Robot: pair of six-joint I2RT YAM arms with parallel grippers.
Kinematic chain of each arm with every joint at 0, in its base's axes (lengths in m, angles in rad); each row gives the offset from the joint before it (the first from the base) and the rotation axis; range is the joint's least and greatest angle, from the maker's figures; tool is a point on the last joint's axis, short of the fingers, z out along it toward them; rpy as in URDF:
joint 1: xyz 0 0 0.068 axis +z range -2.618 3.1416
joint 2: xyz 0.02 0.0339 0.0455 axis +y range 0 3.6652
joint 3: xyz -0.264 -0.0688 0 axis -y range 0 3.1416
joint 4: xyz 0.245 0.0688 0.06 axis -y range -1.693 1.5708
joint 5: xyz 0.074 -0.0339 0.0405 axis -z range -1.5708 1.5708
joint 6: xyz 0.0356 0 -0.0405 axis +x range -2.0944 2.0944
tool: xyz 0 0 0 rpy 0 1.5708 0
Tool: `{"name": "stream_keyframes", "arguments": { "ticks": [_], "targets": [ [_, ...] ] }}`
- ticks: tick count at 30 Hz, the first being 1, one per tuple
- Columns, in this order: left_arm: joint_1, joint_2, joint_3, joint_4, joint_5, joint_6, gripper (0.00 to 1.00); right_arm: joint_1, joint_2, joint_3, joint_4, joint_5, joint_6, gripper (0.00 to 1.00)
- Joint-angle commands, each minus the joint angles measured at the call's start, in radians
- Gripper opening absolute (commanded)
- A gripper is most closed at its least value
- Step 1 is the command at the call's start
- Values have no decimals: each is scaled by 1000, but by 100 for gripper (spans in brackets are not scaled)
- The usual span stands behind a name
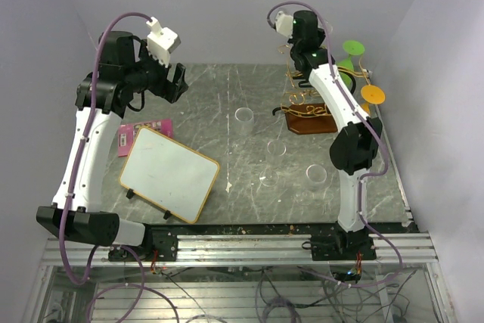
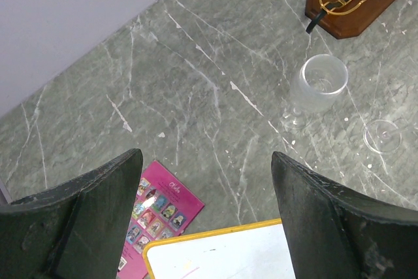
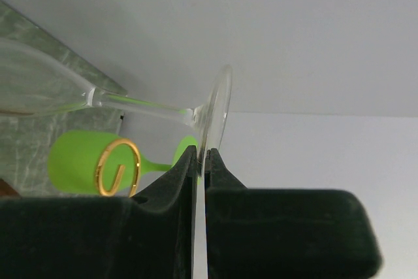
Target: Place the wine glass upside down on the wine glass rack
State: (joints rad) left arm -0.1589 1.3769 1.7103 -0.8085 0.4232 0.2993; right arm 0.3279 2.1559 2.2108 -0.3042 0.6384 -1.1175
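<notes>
Wine glass [image 3: 46, 89] is up at the far right, its round foot clenched edge-on between the fingers of the right hand [image 3: 200, 161], stem and bowl lying out sideways; the wine glass rack [image 1: 302, 121] stands below, a green glass [image 1: 353, 48] and an orange glass [image 1: 373, 94] hung on it; whether the clear glass touches the wire I cannot tell; left hand [image 2: 206, 181] hangs released over the bench [image 2: 196, 63] at far left, above a pink booklet [image 2: 160, 207] and a yellow-framed whiteboard [image 2: 222, 253].
</notes>
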Motion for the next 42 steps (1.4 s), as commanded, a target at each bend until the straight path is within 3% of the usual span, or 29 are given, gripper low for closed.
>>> {"name": "stream_keyframes", "arguments": {
  "ticks": [1,42],
  "targets": [
    [10,8,9,-3,14,6,90,27,-36,16,-21,-20,30,0],
    [10,25,4,14,32,-7,94,29,-195,-190,-154,53,59,0]
  ]
}}
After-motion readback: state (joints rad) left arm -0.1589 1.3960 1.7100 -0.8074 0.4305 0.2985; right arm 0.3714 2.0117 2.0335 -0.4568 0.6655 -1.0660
